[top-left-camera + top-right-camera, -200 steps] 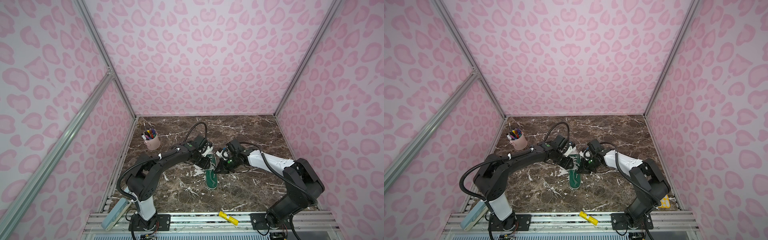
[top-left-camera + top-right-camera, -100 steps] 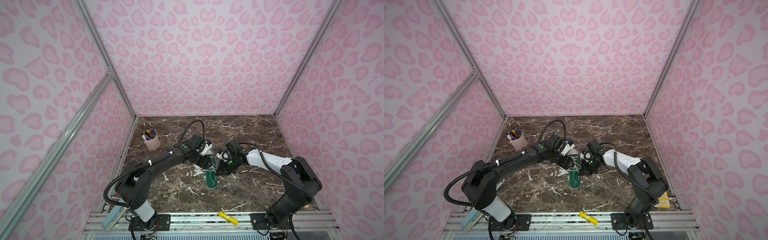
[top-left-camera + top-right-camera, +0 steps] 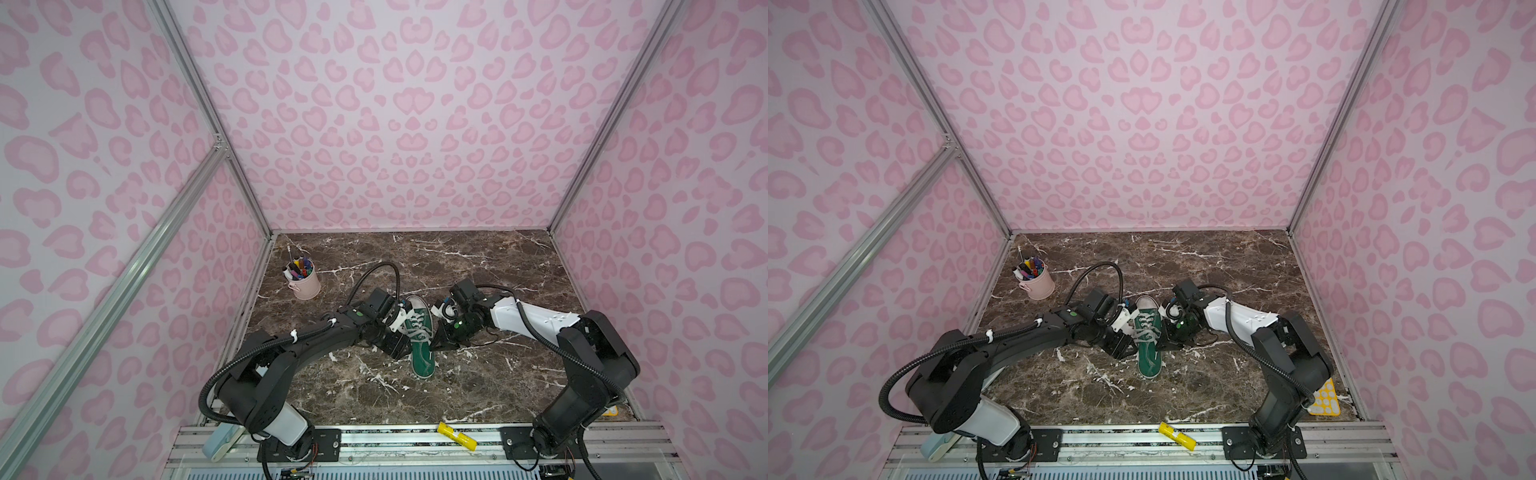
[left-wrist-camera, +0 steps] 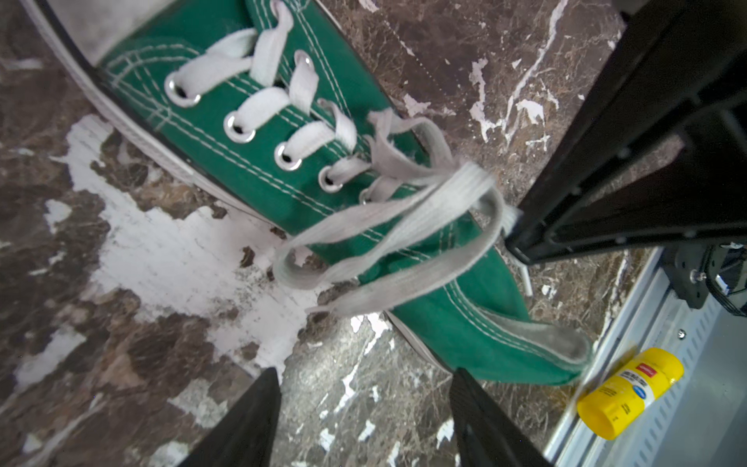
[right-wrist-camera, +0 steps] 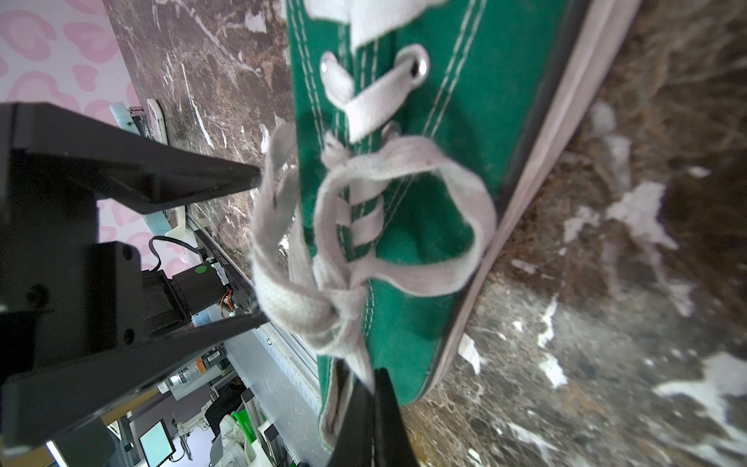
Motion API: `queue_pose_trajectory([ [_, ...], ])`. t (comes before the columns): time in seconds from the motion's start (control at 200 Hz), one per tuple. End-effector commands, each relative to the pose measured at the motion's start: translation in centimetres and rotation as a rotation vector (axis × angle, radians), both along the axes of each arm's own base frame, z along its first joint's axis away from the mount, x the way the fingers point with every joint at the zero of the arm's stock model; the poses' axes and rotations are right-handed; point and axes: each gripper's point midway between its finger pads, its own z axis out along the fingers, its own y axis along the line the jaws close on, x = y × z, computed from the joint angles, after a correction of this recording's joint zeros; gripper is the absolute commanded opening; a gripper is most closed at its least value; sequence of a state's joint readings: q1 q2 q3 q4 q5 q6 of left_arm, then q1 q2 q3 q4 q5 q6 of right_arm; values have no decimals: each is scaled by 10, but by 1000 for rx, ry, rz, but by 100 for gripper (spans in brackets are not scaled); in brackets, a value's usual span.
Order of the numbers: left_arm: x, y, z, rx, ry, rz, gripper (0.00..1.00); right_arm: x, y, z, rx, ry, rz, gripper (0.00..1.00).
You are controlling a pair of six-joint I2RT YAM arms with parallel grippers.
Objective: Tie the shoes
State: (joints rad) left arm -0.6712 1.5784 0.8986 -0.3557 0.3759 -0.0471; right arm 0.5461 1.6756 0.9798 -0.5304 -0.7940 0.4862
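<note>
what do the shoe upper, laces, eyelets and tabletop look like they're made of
The shoe upper: green woven canvas, matte, with white double stitching.
The laces: flat off-white woven fabric, probably cotton, fuzzy at the edges.
The eyelets: shiny silver rings, likely metal.
The tabletop: brown marble look with white veins; flaked white patches hint at a printed film over board, not stone, but uncertain.

Pink cup (image 3: 306,286) w/ markers (image 3: 297,266) stands far-left on marble tabletop (image 3: 478,386). Yellow labelled tube (image 3: 456,436) lies on front rail. Yellow gridded sheet (image 3: 1325,400) at near-right corner.
</note>
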Motion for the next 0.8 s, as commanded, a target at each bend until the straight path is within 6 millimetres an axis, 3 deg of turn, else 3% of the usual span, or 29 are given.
queue_pose_trajectory([
  [0.0, 14, -18, 9, -73, -63, -47, 68, -3, 1, 0, 5, 11, 13, 0],
  [0.145, 19, -28, 9, -112, -38, -73, 65, -2, 1, 0, 4, 14, 14, 0],
  [0.265, 16, -33, 7, -138, -6, -99, 57, -2, 1, 0, 5, 15, 12, 0],
  [0.43, 9, -30, 2, -132, 33, -99, 29, -2, 2, 1, 9, 18, 9, 0],
  [0.555, 9, -24, 6, -118, 15, -78, 15, -2, 7, 4, 45, 23, 0, 0],
  [0.795, 15, -15, 23, -92, -27, -54, 6, -2, 22, 11, 107, 28, -9, 0],
])
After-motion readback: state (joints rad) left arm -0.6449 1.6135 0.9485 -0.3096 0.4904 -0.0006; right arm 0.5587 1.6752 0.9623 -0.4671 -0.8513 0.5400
